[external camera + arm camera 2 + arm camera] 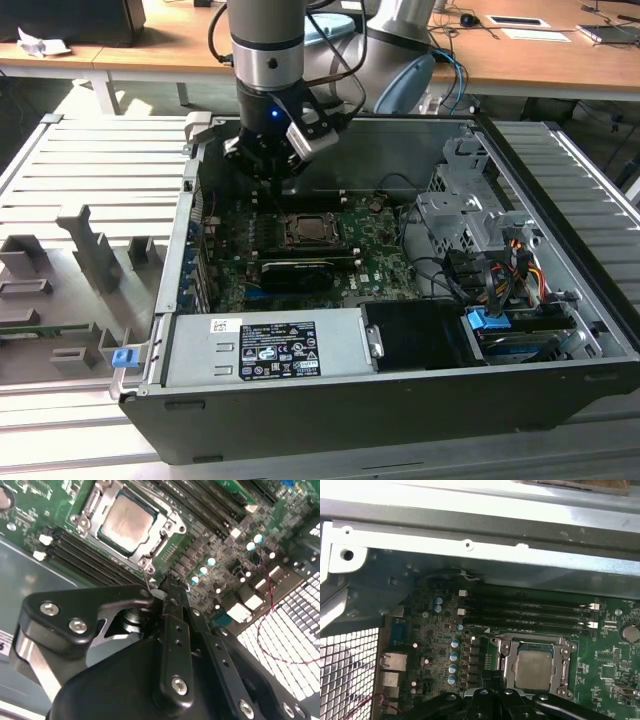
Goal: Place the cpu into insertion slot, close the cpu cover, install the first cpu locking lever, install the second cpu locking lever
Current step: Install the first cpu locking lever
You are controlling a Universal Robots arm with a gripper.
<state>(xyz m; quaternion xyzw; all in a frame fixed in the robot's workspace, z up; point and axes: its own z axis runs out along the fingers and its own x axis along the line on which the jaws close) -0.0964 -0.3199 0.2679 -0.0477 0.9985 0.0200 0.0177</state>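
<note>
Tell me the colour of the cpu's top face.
Silvery-grey metal; the cpu shows best in the second wrist view, seated under the cpu cover.

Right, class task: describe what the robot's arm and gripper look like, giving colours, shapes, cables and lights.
The arm is a round grey and silver column with a black band at the wrist, where a small blue light glows. Black cables loop beside it, and a small silver-faced box sits at the wrist. The gripper is matt black, built from flat linkage bars fastened with silver screws, narrowing to slim fingers.

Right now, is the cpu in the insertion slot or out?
In: the cpu lies flat inside the insertion slot, with the cpu cover framing its silvery top.
</note>
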